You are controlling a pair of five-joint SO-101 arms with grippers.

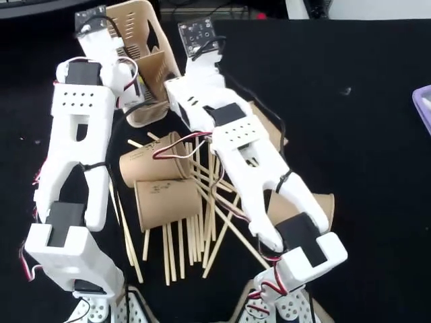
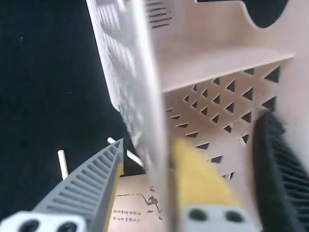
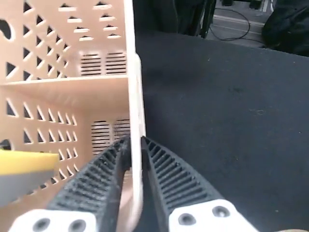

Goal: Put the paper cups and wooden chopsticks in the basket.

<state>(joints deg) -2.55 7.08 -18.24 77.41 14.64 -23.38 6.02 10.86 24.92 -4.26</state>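
The tan perforated basket (image 1: 143,42) lies tipped at the back of the black table. My left gripper (image 2: 147,145) (image 1: 135,81) is closing on one side wall of the basket (image 2: 140,87). My right gripper (image 3: 136,141) (image 1: 168,86) is shut on the edge of the opposite wall of the basket (image 3: 135,82). Two brown paper cups (image 1: 151,161) (image 1: 168,202) lie on their sides between the arms. A third cup (image 1: 310,207) lies partly under the right arm. Several wooden chopsticks (image 1: 195,232) are scattered under and around the cups. One cup (image 2: 140,208) and a chopstick (image 2: 62,163) appear below the left gripper.
A purple object (image 1: 424,104) sits at the right edge of the table. Open black cloth (image 1: 350,101) stretches to the right of the arms. The right gripper's black finger (image 2: 280,164) shows inside the basket in the left wrist view.
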